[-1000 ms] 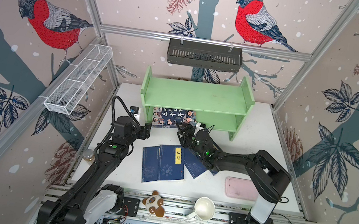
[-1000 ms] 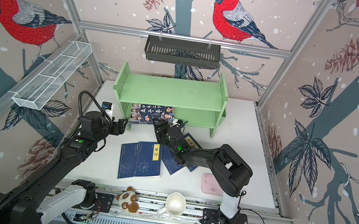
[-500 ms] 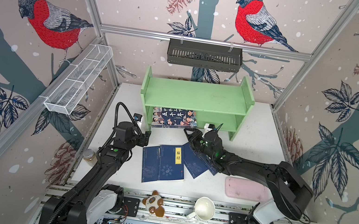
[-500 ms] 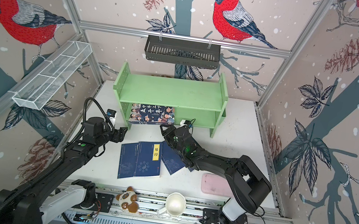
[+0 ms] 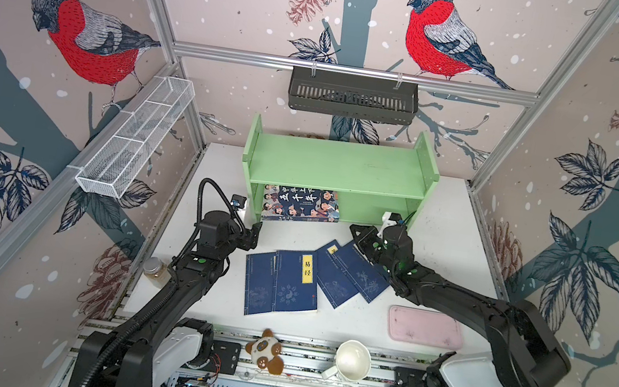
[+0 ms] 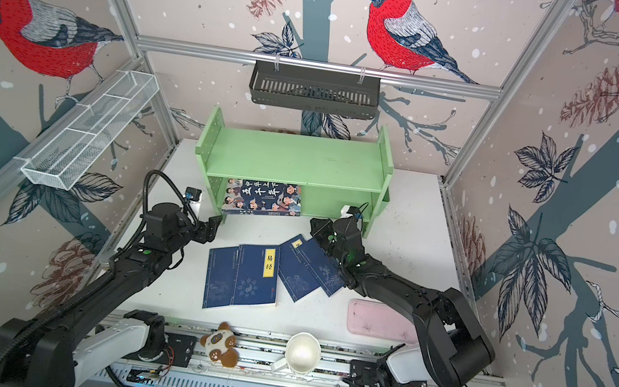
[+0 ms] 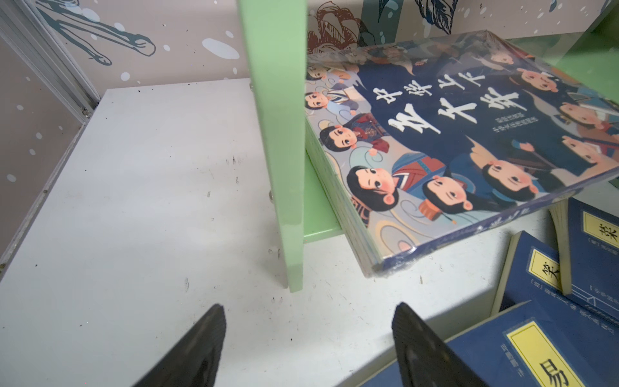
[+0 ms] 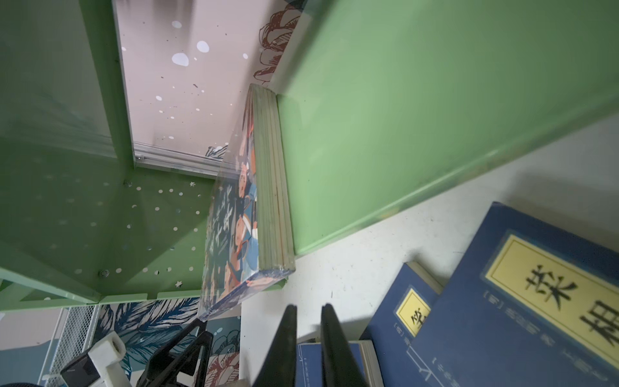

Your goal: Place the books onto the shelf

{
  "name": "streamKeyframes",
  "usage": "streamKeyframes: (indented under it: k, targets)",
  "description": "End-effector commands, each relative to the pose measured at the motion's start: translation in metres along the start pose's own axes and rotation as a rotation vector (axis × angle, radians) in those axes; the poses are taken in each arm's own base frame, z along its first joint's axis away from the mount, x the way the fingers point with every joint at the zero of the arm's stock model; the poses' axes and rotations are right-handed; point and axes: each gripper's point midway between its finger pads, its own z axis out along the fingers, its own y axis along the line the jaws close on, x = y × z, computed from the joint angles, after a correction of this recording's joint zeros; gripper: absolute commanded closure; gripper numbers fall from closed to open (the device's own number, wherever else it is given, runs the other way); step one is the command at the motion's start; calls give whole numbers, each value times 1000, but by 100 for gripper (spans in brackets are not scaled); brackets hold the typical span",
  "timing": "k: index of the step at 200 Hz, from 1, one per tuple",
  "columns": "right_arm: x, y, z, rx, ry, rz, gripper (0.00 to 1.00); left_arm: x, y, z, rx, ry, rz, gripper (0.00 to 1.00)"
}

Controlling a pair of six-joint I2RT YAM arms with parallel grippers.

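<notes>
Big cartoon-cover paperback book (image 5: 301,205) flat on lower tier of light green wooden shelf (image 5: 339,167), upper middle of frame, front edge overhanging. Four navy blue paperbacks (image 5: 295,283) fanned on white desk (image 5: 440,232), frame centre. Left tool (image 7: 308,311) open, empty, by shelf's left panel. Right tool (image 8: 308,310) pinched nearly closed, empty, near fan's upper right.

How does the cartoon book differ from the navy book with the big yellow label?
The cartoon book lies on the shelf's lower tier, overhanging the front; navy book lies on the table. The cartoon book is larger, plastic-wrapped, with figures and white characters; navy book shows a yellow label and faint drawing. Both lie flat, cover up.
</notes>
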Motion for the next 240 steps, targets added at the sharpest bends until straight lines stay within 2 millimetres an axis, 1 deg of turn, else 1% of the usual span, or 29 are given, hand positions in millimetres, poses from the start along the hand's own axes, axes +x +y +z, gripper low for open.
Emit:
streamKeyframes:
  k: [1, 38, 97, 121, 130, 158, 192, 240]
  targets:
    - [-4, 15, 4, -65, -1, -54, 85, -13, 1, 2, -4, -57, 21, 21]
    - [-7, 15, 12, -103, -10, -38, 85, -11, 7, 8, -34, -44, 7, 21]
    - [-12, 22, 23, -145, -28, -49, 85, -17, 15, 12, -74, -66, -13, 21]
    - [-10, 23, 30, -160, -17, -46, 85, -16, 11, 15, -46, -50, -28, 21]
    - [-10, 26, 31, -171, -16, -44, 85, -15, 12, 16, -50, -49, -33, 21]
    - [-7, 24, 38, -164, 3, -46, 85, -16, 12, 18, -49, -51, -41, 21]
    - [-5, 24, 44, -163, 17, -47, 85, -13, 16, 20, -76, -47, -44, 21]
    - [-3, 24, 54, -162, 38, -52, 85, -16, 21, 20, -104, -51, -45, 21]
